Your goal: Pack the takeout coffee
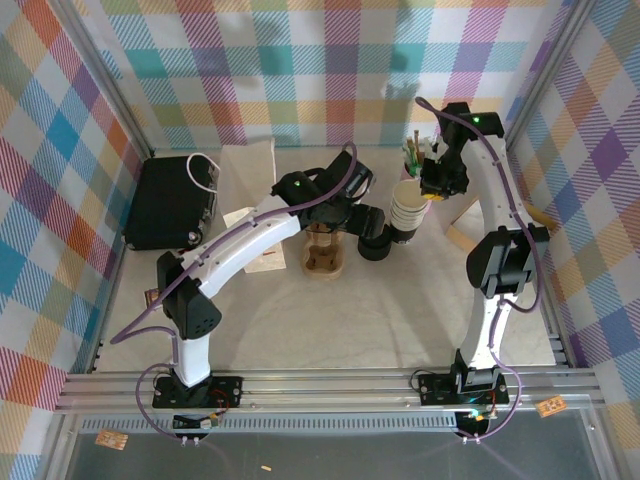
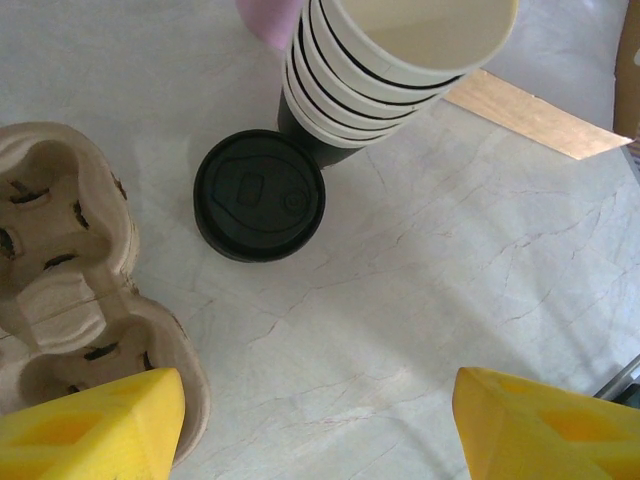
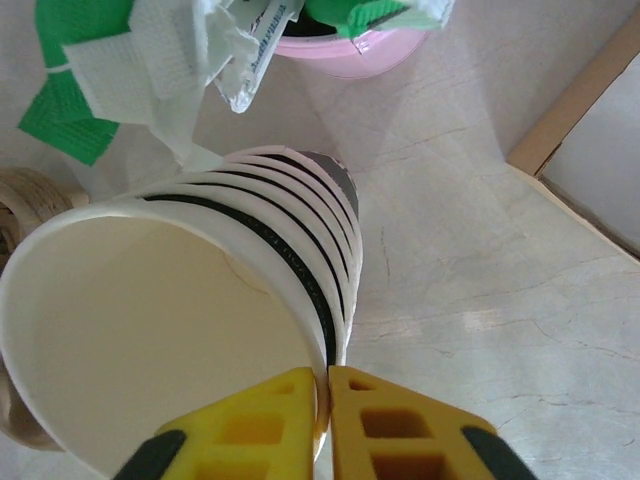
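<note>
Presently in hand: we judge it to be peeling the top cup (image 3: 150, 320) off the stack of paper cups (image 2: 350, 90), the first makings of the takeout coffee.
Takeout coffee: we make out no cup wearing a lid yet. The top cup sits nested in the stack toward the back of the desk (image 2: 450, 300), and a black lid (image 2: 258, 195) lies just beside the stack's foot.
Right fingers (image 3: 250, 430): pinched together on the top cup's near rim, one inside and one outside.
Left fingers (image 2: 100, 425): spread wide, holding nothing, above the desk between the pulp cup carrier (image 2: 60, 250) and the stack.
How we would lift: slowly along the stack's own axis, so only one cup comes away. The thin rim may crumple under a hard pinch.
Watch for: lower cups riding up with it, and the pink tub of sachets (image 3: 340, 50) just behind.
Left arm's use: we could steady the lower cups.
</note>
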`<action>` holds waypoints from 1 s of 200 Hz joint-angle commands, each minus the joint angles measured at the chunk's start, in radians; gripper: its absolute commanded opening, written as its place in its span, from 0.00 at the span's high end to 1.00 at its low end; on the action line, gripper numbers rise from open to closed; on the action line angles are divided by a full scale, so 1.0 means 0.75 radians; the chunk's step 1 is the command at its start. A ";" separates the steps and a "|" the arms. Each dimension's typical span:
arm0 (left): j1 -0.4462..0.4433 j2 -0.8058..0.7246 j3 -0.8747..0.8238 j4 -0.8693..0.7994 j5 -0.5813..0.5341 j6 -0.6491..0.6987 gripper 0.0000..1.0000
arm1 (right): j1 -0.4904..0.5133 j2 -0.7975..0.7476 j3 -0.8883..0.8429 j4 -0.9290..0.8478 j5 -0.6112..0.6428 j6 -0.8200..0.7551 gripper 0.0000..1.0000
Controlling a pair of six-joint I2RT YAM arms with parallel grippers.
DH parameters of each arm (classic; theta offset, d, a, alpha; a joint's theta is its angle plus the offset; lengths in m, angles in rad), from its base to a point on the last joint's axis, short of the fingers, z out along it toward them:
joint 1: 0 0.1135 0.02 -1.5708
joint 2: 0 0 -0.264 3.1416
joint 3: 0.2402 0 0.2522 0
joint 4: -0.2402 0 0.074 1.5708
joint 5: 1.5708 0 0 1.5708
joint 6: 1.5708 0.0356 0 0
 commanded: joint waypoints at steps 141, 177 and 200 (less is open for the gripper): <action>-0.006 -0.019 0.096 -0.039 -0.036 -0.044 0.29 | -0.002 -0.006 0.284 -0.207 -0.055 -0.035 1.00; -0.004 -0.039 0.110 -0.036 -0.060 -0.045 0.29 | -0.002 -0.043 0.320 -0.235 -0.062 -0.025 1.00; -0.004 -0.060 0.112 -0.024 -0.072 -0.045 0.28 | -0.002 -0.073 0.317 -0.229 -0.067 -0.013 1.00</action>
